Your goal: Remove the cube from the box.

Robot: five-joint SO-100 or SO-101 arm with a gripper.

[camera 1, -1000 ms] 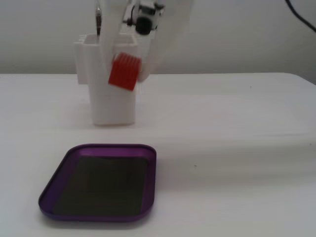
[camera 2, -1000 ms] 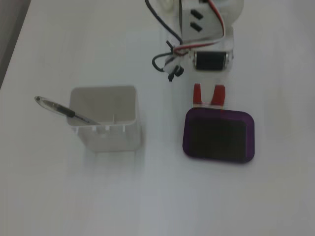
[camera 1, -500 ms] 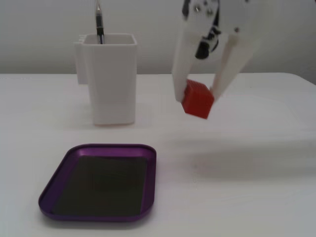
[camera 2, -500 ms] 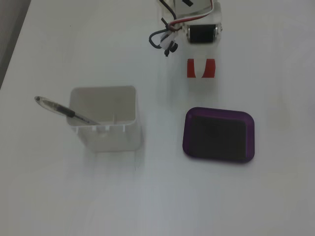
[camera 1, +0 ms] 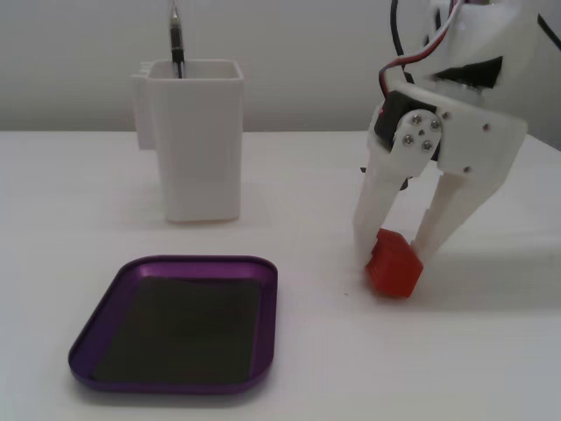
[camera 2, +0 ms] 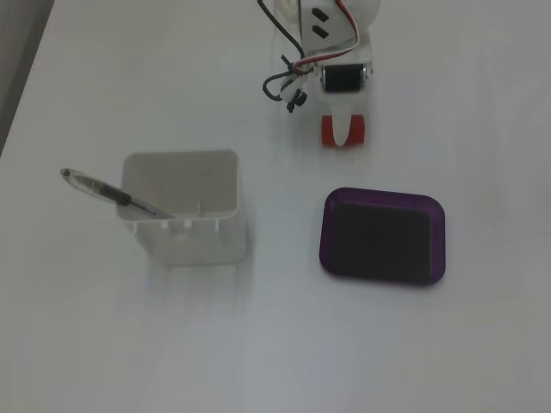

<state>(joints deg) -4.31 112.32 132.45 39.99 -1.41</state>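
Your white pincer (camera 1: 399, 263) is clamped on small red cube (camera 1: 394, 265), now lowered to tabletop vs 0.5 s ago; purple metal tray (camera 1: 263, 307) empty, white container (camera 1: 195, 140) holds pen (camera 2: 108, 193).

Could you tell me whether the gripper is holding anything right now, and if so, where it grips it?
The gripper holds the red cube by its opposite side faces.

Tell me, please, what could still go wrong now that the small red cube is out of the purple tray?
The small red cube sits tilted between the gripper jaws, low over the white table; released like this, it may tip or roll. It is fairly close to the shallow purple metal tray, so a roll that way could end against its rim.
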